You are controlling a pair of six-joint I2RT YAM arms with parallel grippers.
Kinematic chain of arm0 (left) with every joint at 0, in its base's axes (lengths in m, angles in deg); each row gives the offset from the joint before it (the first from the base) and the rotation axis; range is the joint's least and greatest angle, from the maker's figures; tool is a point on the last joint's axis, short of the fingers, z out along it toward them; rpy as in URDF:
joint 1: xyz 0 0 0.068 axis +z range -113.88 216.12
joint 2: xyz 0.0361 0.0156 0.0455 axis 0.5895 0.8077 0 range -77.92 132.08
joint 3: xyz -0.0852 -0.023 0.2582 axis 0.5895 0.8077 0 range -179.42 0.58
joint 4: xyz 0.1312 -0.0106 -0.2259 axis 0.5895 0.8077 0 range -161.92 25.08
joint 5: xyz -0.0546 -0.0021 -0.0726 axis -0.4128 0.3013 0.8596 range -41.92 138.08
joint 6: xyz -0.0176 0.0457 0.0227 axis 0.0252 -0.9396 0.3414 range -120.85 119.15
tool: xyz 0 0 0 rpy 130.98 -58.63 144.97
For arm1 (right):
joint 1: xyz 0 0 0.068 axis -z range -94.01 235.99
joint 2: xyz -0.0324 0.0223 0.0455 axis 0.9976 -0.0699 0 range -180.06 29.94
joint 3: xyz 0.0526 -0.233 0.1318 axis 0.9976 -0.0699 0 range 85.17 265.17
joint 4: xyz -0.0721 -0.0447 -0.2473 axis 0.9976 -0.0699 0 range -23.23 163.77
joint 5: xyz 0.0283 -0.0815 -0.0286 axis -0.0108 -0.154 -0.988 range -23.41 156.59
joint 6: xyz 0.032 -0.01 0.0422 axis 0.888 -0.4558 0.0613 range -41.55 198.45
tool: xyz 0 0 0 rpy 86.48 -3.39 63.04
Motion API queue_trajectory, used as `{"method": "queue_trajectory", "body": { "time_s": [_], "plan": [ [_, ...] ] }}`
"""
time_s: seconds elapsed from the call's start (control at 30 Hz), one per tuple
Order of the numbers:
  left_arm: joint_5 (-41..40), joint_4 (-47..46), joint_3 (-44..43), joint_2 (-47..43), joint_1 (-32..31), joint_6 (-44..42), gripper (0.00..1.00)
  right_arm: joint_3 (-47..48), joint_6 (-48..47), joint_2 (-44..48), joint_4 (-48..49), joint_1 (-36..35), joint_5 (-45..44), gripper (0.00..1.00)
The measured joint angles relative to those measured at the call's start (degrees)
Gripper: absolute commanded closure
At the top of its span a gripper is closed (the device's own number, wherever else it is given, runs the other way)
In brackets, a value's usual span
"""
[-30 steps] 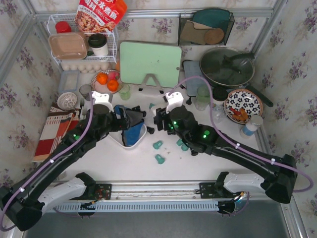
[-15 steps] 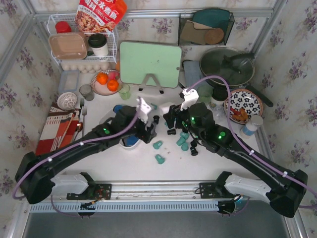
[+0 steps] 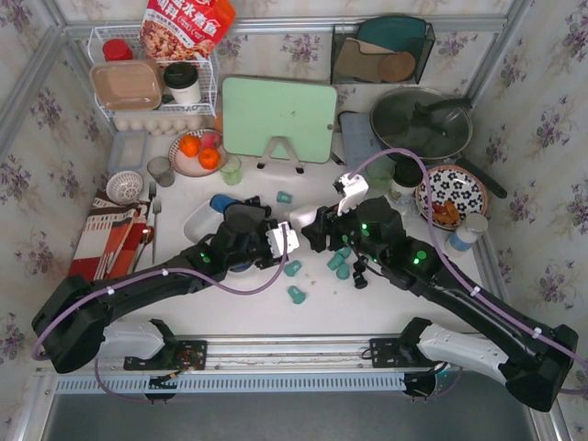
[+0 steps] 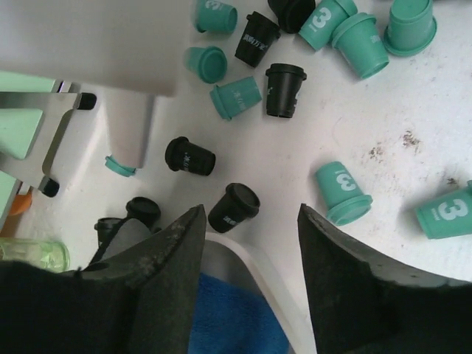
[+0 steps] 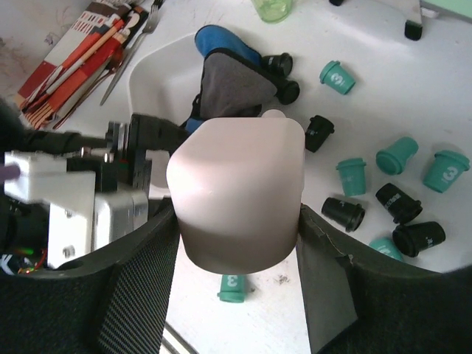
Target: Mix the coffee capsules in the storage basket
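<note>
Now, most of the coffee capsules (image 4: 236, 97) lie loose on the white surface (image 4: 332, 118), teal ones and black ones mixed up, just beside the storage basket (image 5: 151, 77), which has a blue thing in it. The left fingers (image 4: 184, 243) are open with nothing in them, right by a black capsule near the basket's rim, so I think they should come down around that one pod, close softly so it does not pop away, and drop it in the basket. The right fingers (image 5: 144, 280) are closed on a pale tub (image 5: 236, 192), and it seems best to bring that to the left fingers.
</note>
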Motion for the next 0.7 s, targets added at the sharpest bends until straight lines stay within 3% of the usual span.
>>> {"method": "queue_trajectory", "body": {
  "time_s": [0.37, 0.7],
  "plan": [
    [14.5, -8.4, 4.5, -2.0, 5.2, -3.1, 0.44, -2.5, 1.5, 4.2, -1.6, 0.0, 5.6, 0.63],
    [17.6, -10.8, 4.7, -2.2, 5.5, -3.2, 0.44, -4.9, 2.8, 5.4, -0.8, 0.0, 11.1, 0.64]
  ]
}}
